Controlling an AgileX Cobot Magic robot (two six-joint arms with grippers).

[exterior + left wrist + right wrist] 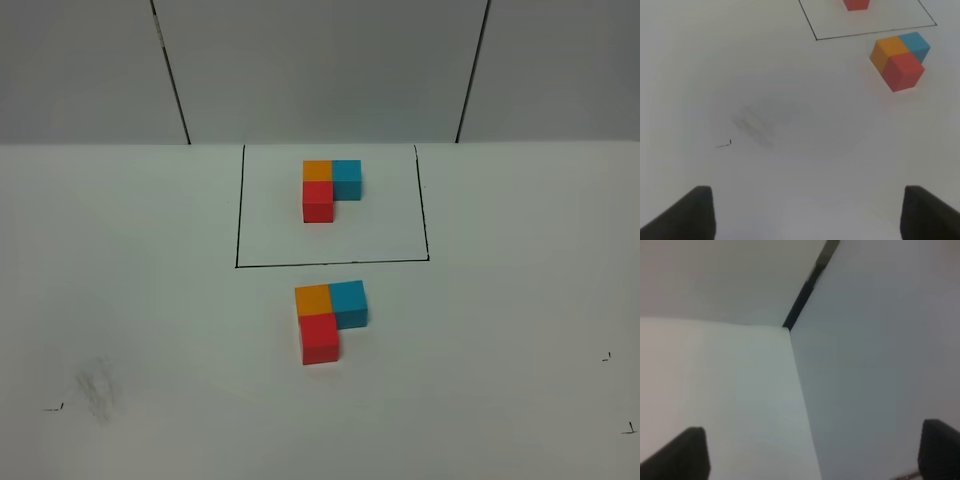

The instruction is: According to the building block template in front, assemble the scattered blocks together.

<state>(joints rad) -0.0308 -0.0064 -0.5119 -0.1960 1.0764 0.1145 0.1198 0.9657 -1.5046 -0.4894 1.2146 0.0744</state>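
Observation:
The template [331,190] is an L of orange, blue and red cubes inside a thin black drawn rectangle at the back of the white table. In front of it, outside the frame, the loose orange cube [313,299], blue cube [348,302] and red cube [320,338] stand pressed together in the same L; they also show in the left wrist view [899,61]. No gripper shows in the high view. My left gripper [807,212] is open and empty, well away from the cubes. My right gripper [812,452] is open and empty, facing a wall corner.
The white table [150,300] carries a faint grey smudge [98,388] at the front left and small black marks near the edges [628,430]. Grey wall panels with dark seams [172,75] stand behind the table.

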